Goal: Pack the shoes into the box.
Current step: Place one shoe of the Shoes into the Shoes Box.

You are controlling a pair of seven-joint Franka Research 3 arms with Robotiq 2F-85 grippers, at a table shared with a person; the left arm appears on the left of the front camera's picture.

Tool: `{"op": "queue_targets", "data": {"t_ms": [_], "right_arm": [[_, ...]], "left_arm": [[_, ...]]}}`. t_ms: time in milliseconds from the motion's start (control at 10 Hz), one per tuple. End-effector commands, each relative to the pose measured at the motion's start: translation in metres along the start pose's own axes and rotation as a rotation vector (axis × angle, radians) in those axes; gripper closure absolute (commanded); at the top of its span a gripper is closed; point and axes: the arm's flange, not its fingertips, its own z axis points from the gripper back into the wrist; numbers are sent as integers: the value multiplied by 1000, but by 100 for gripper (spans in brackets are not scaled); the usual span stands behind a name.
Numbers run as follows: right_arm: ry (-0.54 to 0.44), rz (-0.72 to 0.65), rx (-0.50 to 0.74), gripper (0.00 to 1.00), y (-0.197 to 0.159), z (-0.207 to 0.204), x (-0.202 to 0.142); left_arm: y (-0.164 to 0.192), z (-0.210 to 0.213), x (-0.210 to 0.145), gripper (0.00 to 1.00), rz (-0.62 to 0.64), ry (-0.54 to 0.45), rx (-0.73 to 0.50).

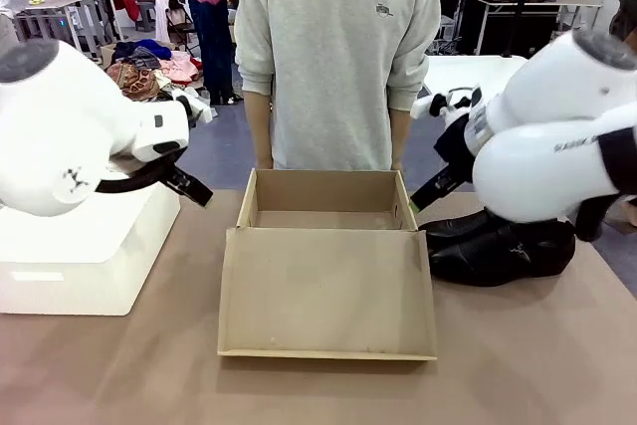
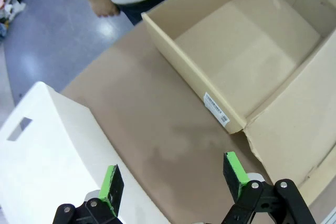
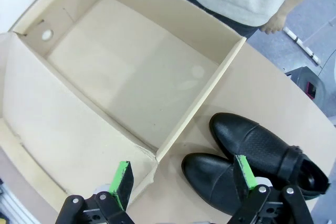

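Front view: the box [image 1: 323,191] is set at the middle of the worktop [image 1: 119,365], toward the far edge, with its lid [image 1: 326,291] folded out flat toward the near edge. The shoes [image 1: 498,246] are laid just beside the box's right wall, toward the right edge, and are partly covered by the right arm [image 1: 557,136]. A white bin [image 1: 90,256] is placed at the left edge, well apart from the box. A person [image 1: 338,47] is seen standing at the far edge, directly behind the box.

From the left wrist, the left end effector [image 2: 173,178] is shown open, its green pads [image 2: 111,184] held wide apart above bare worktop between the bin [image 2: 47,171] and the box [image 2: 184,61]. A barcode label [image 2: 216,109] is stuck on the box's outer wall near the corner. One hand [image 2: 102,6] of the person is seen beyond the far edge.

From the right wrist, the right end effector [image 3: 184,177] is also shown open, with nothing gripped, above the corner where the lid meets the box [image 3: 210,93]. The shoes [image 3: 252,156] are laid side by side, touching, with toes close to that wall, which stands between them and the box's inside. A buckled strap [image 3: 291,163] is seen on the farther shoe.
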Motion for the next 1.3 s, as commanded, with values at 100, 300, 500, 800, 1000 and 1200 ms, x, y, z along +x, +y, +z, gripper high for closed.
{"op": "queue_targets", "data": {"t_ms": [100,300,500,800,1000,1200], "right_arm": [[-9,57,9,0,-15,42,12],[-31,73,8,0,-15,59,16],[-61,101,48,0,-20,65,13],[-143,181,121,0,-37,94,11],[-189,247,184,0,-45,104,14],[-236,304,272,0,-51,111,16]], "left_arm": [[10,42,12,0,-46,1,55],[14,61,18,0,-64,-5,67],[23,66,17,0,-82,-19,40],[40,92,11,0,-247,-112,-55],[52,102,9,0,-312,-177,-154],[60,111,6,0,-353,-223,-244]]}}
